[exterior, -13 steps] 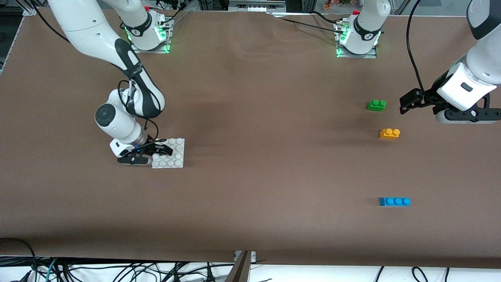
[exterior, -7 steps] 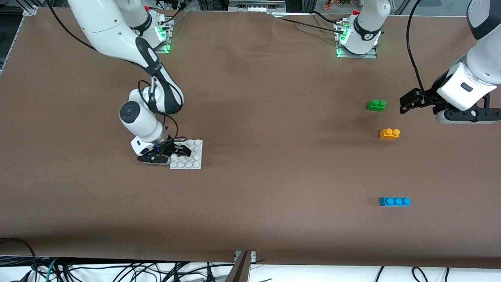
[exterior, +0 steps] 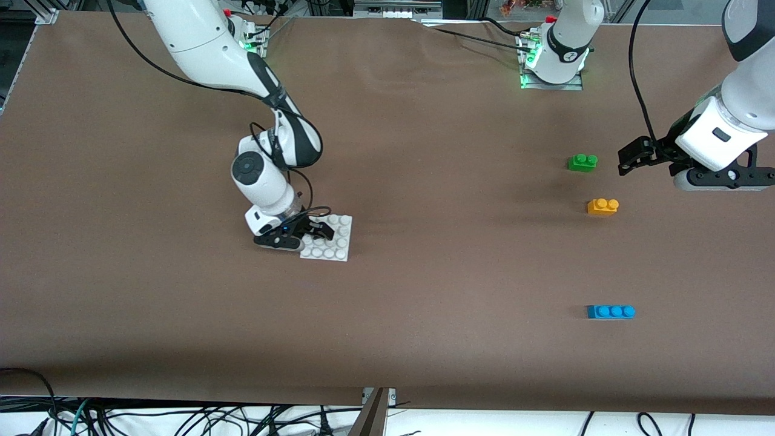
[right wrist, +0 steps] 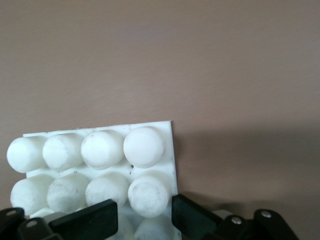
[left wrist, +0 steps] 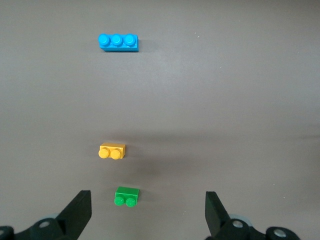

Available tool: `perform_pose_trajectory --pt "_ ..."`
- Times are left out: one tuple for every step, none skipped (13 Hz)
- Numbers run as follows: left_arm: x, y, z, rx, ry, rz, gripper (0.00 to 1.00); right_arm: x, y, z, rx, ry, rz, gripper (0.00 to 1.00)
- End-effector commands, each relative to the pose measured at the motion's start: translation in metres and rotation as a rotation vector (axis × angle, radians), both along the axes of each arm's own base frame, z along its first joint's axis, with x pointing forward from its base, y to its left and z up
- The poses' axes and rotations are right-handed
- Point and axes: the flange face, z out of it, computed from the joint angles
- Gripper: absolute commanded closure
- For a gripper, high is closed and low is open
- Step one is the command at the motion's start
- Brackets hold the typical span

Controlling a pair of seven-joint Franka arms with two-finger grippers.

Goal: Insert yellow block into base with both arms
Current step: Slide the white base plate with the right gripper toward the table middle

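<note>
Base [exterior: 327,238], pinched in our right tool [exterior: 307,232], has slid toward the yellow block [exterior: 602,206]; our left tool [exterior: 629,161] waits, spread.

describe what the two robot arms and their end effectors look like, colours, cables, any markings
Both arms are glossy white with black bands at the joints. The right arm carries thin black cable loops near its wrist and a round dark cap on one joint. The left arm has a black cable hanging beside it. Each base glows green. The right end effector and left end effector are black with two flat fingers.
</note>
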Motion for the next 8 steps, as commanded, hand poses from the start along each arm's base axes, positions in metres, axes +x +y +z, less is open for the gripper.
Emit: perform_pose_trajectory --pt "-0.003 0.001 0.006 -0.011 0.004 0.007 0.0 -0.003 0.032 -0.008 0.018 -0.009 0.004 0.47" --pt "-0.004 0.0 0.006 -0.011 0.004 0.005 0.0 -0.005 0.043 -0.006 0.021 -0.016 0.021 0.47" --pt "-0.004 0.001 0.006 -0.011 0.006 0.007 0.0 -0.008 0.052 -0.005 0.022 -0.021 0.038 0.47" --pt "-0.003 0.001 0.006 -0.011 0.004 0.007 0.0 -0.011 0.064 -0.003 0.026 -0.029 0.057 0.47" --pt "-0.003 0.001 0.006 -0.011 0.004 0.007 0.0 -0.015 0.075 -0.002 0.03 -0.032 0.073 0.47" --pt "-0.003 0.001 0.006 -0.011 0.004 0.007 0.0 -0.017 0.083 -0.001 0.033 -0.035 0.082 0.47" --pt "-0.004 0.001 0.006 -0.011 0.006 0.007 0.0 -0.02 0.091 -0.003 0.036 -0.034 0.08 0.47" --pt "-0.004 0.001 0.006 -0.011 0.006 0.007 0.0 -0.021 0.1 -0.003 0.042 -0.037 0.086 0.47"
